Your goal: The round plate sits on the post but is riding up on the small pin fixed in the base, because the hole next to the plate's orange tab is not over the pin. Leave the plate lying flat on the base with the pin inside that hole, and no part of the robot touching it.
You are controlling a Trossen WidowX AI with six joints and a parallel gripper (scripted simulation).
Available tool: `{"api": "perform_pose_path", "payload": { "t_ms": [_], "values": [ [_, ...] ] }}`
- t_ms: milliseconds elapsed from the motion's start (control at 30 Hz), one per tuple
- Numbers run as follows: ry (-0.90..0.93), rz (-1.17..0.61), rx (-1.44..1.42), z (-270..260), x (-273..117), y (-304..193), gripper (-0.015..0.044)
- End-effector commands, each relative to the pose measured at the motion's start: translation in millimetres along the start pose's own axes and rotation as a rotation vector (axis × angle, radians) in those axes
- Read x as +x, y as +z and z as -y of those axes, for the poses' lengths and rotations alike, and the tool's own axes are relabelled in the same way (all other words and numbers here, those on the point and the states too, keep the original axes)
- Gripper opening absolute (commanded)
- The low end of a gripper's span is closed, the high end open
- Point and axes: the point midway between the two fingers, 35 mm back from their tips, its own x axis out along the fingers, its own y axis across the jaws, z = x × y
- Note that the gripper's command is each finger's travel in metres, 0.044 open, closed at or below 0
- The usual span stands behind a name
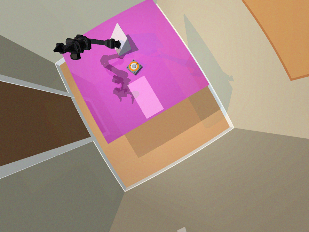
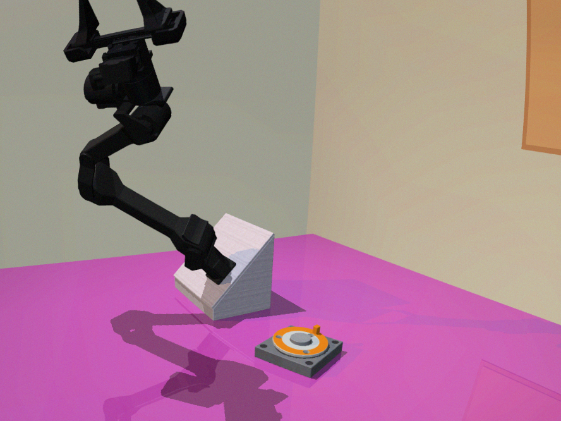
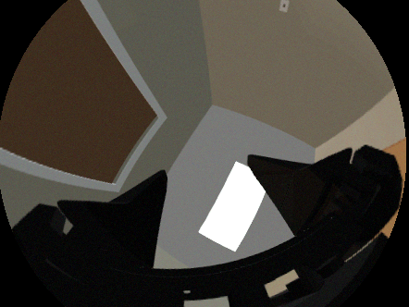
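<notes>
The round plate [image 1: 129, 67] [image 2: 292, 350], an orange ring with a white inner ring, sits around the grey post [image 1: 134, 66] [image 2: 300, 338] on the dark grey square base [image 1: 135, 73] [image 2: 285, 362]. In the exterior view its upright orange tab [image 2: 316, 329] is at the back right. Small grey spots show in the orange ring, one close to the tab; I cannot tell which is a hole or the pin. The plate's exact tilt is hard to judge. My gripper [image 3: 207, 166] is open and empty, raised high and pointing up, far from the plate; its fingertips are cut off in the exterior view.
A pale wedge-shaped block [image 1: 119, 32] [image 2: 249, 231] stands under the arm's lower end, behind and left of the base in the exterior view. The base rests on the magenta table top [image 1: 174, 75] [image 2: 407, 385]. The arm's shadow falls to the left of the base in the exterior view.
</notes>
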Motion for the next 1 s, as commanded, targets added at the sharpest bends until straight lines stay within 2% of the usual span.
{"api": "perform_pose_path", "payload": {
  "t_ms": [0,100,267,467,567,767,833,967],
  "values": [
    [-0.021,0.008,-0.011,7,0,2,0.0374],
    [-0.269,0.085,-0.141,86,-4,25,0.0295],
    [-0.503,0.137,-0.268,156,-22,47,0.0164],
    [-1.002,0.176,-0.539,275,-98,94,0.0006],
    [-1.167,0.169,-0.619,306,-133,109,0.0],
    [-1.672,0.087,-0.836,367,-256,147,0.0],
    [-1.76,0.06,-0.879,371,-275,153,0.0],
    [-2.237,-0.159,-1.078,369,-375,179,0.0]
  ]
}}
